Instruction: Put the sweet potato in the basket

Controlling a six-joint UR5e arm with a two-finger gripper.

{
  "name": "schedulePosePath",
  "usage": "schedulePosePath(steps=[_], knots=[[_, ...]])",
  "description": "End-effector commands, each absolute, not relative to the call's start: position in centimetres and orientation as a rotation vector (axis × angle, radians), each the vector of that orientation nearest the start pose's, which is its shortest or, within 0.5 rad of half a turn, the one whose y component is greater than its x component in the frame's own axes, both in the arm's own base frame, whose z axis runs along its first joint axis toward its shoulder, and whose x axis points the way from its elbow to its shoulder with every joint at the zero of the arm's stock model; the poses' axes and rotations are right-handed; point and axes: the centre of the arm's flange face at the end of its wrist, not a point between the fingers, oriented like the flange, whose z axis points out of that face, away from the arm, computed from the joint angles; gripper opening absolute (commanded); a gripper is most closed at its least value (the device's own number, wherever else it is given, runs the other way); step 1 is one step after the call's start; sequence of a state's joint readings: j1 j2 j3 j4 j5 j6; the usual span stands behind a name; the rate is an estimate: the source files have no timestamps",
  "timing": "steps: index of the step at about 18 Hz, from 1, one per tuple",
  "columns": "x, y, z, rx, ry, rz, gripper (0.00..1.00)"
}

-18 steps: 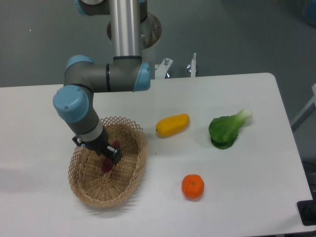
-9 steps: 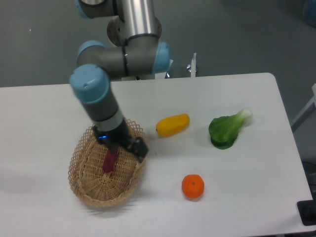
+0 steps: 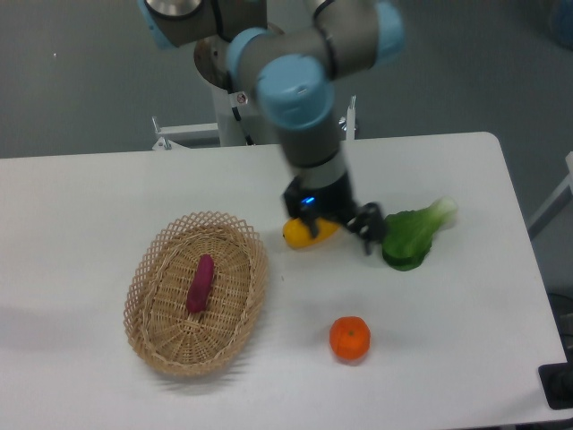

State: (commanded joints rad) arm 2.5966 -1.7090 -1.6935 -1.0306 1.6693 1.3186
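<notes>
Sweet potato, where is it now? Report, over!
Tool empty, up over the table by the yellow fruit. Sweet potato lying in the basket. Nothing in the way.

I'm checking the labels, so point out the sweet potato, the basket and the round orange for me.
sweet potato point(image 3: 200, 283), fixed camera view, middle of the purple tuber lying in the basket.
basket point(image 3: 152, 253), fixed camera view, upper left of the lacy rim.
orange point(image 3: 349, 339), fixed camera view, centre of the fruit.

A lab: robot arm point(image 3: 309, 98) (blue-jointed) over bare white table point(image 3: 466, 358).
</notes>
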Motion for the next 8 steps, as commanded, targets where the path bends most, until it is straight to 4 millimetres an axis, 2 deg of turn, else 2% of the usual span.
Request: schedulePosePath(steps=[2, 5, 8], knots=[[-43.1, 37.1, 42.1, -3.032, 0.52, 0.42, 1.0], [-43.9, 34.4, 42.6, -3.018, 0.668, 0.376, 1.0], [-43.6, 33.3, 42.3, -3.016, 0.696, 0.354, 1.0]])
